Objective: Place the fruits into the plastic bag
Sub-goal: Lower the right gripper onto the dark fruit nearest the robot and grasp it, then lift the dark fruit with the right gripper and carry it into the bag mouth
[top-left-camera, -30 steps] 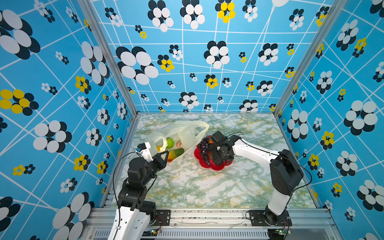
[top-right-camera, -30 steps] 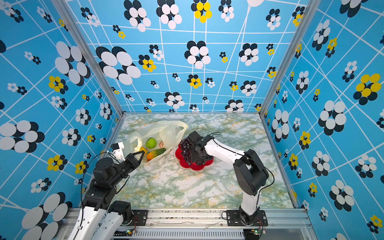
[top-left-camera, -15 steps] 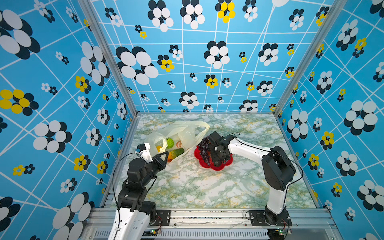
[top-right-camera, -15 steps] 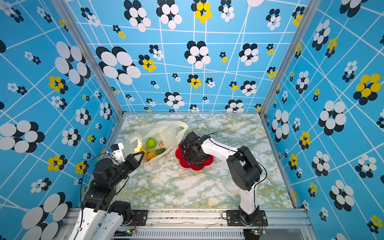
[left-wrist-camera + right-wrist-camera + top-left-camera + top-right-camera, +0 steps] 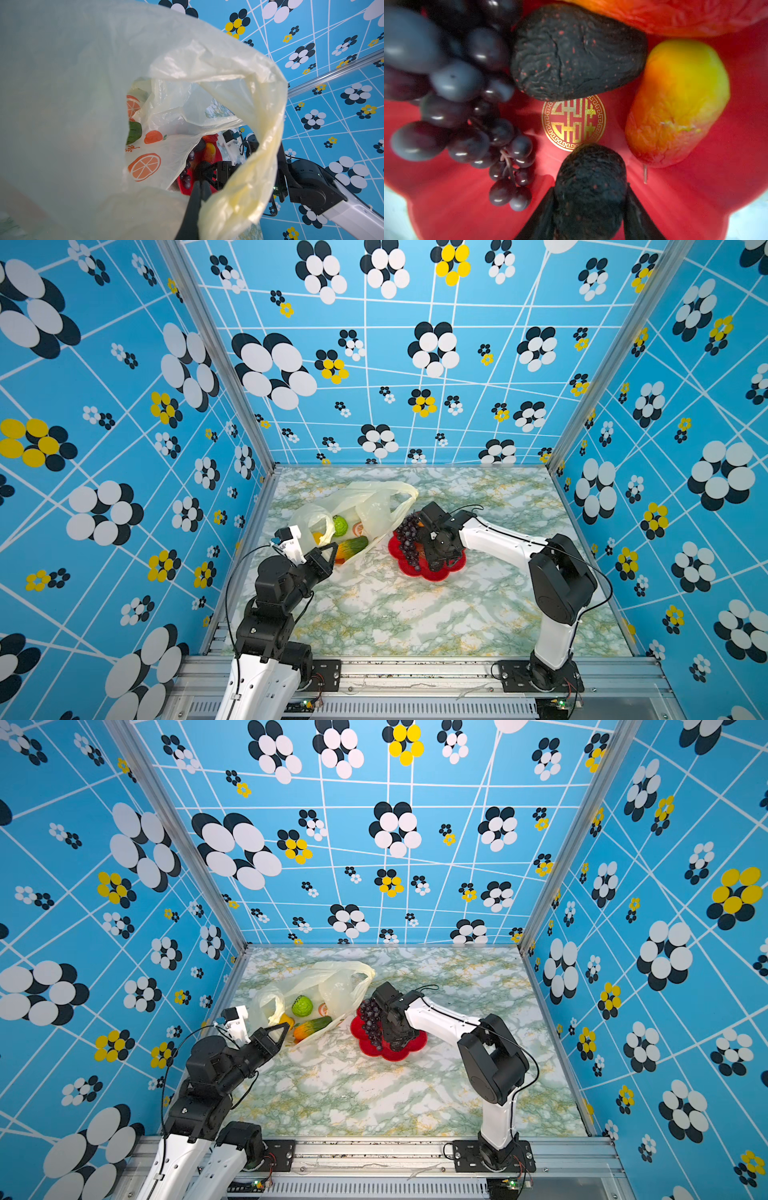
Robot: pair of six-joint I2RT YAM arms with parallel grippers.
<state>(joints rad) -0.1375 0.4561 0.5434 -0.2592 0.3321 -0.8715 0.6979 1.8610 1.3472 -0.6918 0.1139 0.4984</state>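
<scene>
The plastic bag (image 5: 365, 506) (image 5: 328, 982) lies pale yellow on the table, mouth held up. My left gripper (image 5: 332, 547) (image 5: 200, 184) is shut on its rim. Inside show a bumpy green ball (image 5: 340, 526), a green and orange papaya and a yellow piece (image 5: 318, 537). My right gripper (image 5: 434, 566) (image 5: 589, 191) reaches down into the red flower-shaped dish (image 5: 453, 568) (image 5: 675, 197), shut on a dark avocado (image 5: 591, 187) with a finger on each side. Also in the dish are another avocado (image 5: 575, 56), the purple grape bunch (image 5: 456, 93) (image 5: 407, 537), a yellow-orange piece (image 5: 679, 104) and a red-orange piece (image 5: 675, 14).
The marbled table (image 5: 415, 614) is boxed in by blue flower-patterned walls (image 5: 124, 448) on three sides. An aluminium rail (image 5: 415, 668) with both arm bases runs along the front edge. The dish sits just right of the bag's mouth.
The right gripper's jaws have closed in around the avocado in the dish, and that arm's elbow has swung left. The left arm and the bag have stayed put.
</scene>
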